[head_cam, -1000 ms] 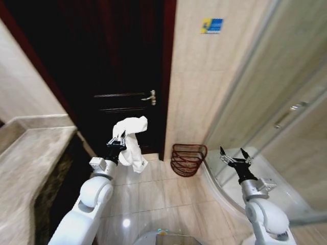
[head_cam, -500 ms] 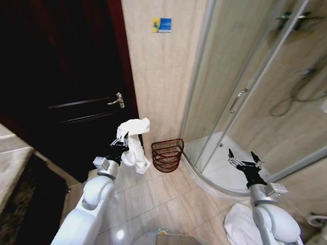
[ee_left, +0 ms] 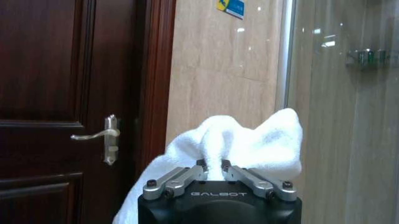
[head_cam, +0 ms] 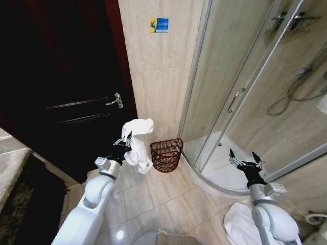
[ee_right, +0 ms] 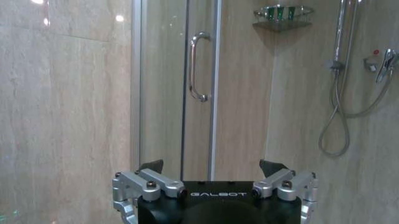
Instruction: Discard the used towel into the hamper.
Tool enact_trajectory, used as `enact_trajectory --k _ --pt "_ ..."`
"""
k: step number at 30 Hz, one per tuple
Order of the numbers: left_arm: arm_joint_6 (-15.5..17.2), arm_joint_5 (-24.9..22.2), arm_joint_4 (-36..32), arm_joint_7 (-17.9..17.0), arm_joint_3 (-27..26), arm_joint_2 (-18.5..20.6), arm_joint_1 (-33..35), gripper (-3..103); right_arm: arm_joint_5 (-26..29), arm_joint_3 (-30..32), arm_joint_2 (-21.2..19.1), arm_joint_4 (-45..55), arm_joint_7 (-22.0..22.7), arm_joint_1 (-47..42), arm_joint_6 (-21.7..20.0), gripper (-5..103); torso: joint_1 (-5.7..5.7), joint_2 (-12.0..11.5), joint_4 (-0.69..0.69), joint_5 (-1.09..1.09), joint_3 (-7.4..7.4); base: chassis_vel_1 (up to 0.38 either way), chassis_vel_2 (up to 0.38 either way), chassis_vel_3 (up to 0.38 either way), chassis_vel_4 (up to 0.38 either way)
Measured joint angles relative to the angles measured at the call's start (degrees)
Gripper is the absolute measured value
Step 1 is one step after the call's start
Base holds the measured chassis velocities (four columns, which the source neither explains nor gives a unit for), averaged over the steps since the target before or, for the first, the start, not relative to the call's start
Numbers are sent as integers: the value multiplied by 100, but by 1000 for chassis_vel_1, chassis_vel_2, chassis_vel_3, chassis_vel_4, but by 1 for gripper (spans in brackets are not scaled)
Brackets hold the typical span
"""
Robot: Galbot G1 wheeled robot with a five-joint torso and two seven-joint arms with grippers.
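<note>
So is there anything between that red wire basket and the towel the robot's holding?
Nothing: in the head view, just bare floor tiles separate the hamper from the towel in the left gripper.

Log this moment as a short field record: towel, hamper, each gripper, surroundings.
towel: white, bunched, held up off the floor
left gripper: shut on towel, raised, beside the hamper
hamper: on the tiles against the wall, between door and shower, upright
right gripper: open, holds nothing, in front of the shower
door: dark wood, shut
shower: glass enclosure with handle
</note>
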Motion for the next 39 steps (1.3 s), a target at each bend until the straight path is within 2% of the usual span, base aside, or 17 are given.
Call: enact_trajectory --k 27,39 --pt "26 17 90 9 30 23 -73 5 3 -82 -57 -49 -10 90 18 100 1 0 0 0 0 0 0 0 0" --pt "19 85 66 24 17 -36 -12 5 -164 -167 343 542 41 -665 111 100 0 0 -1 -1 0 0 0 0 0"
